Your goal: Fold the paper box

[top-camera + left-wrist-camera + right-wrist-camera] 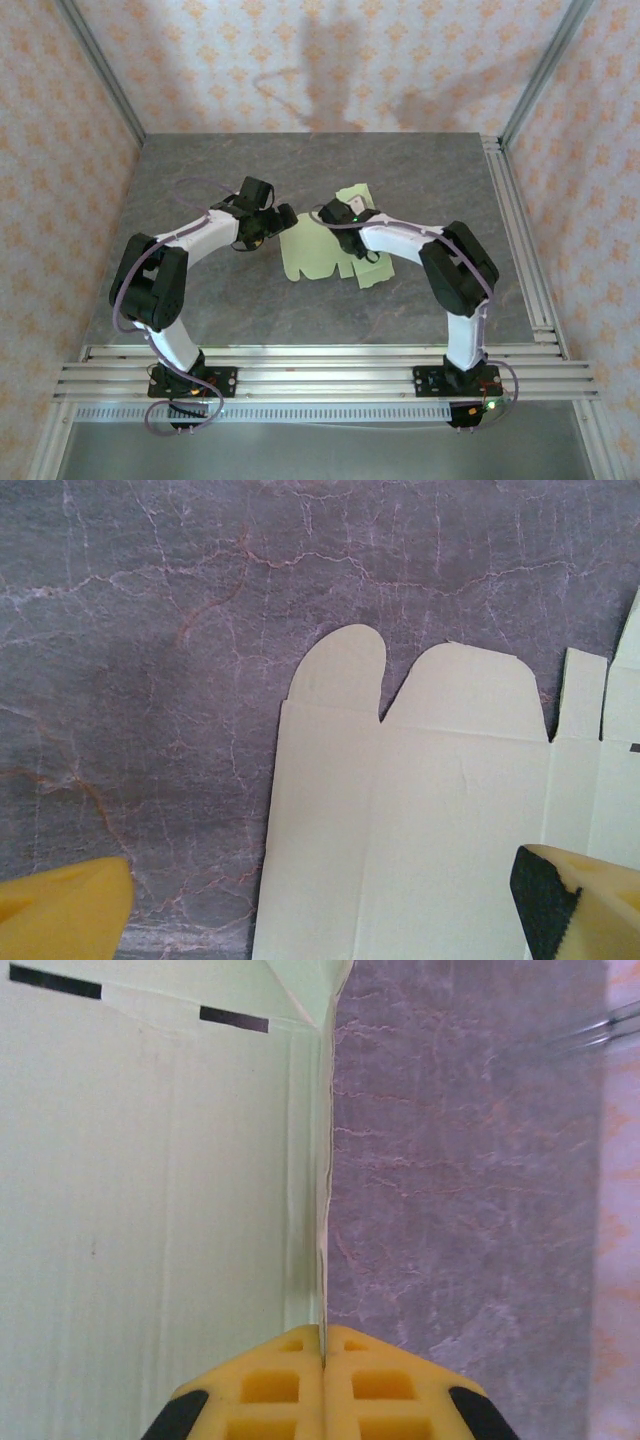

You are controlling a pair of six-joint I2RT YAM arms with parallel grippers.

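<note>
The paper box (318, 250) is a pale green die-cut sheet lying flat in the middle of the table, with rounded flaps (345, 665) and creases showing. My right gripper (323, 1345) is shut on the paper box's thin edge (322, 1210), which stands upright between the yellow fingers; in the top view this gripper (340, 214) sits at the sheet's right side, where one flap (352, 192) is raised. My left gripper (283, 222) hovers at the sheet's left edge, open, with its yellow fingertips (70, 915) spread wide and nothing between them.
The grey marbled table (200, 300) has free room left, right and in front of the sheet. Aluminium rails (520, 240) run along the right side and the near edge. Patterned walls close in the back and sides.
</note>
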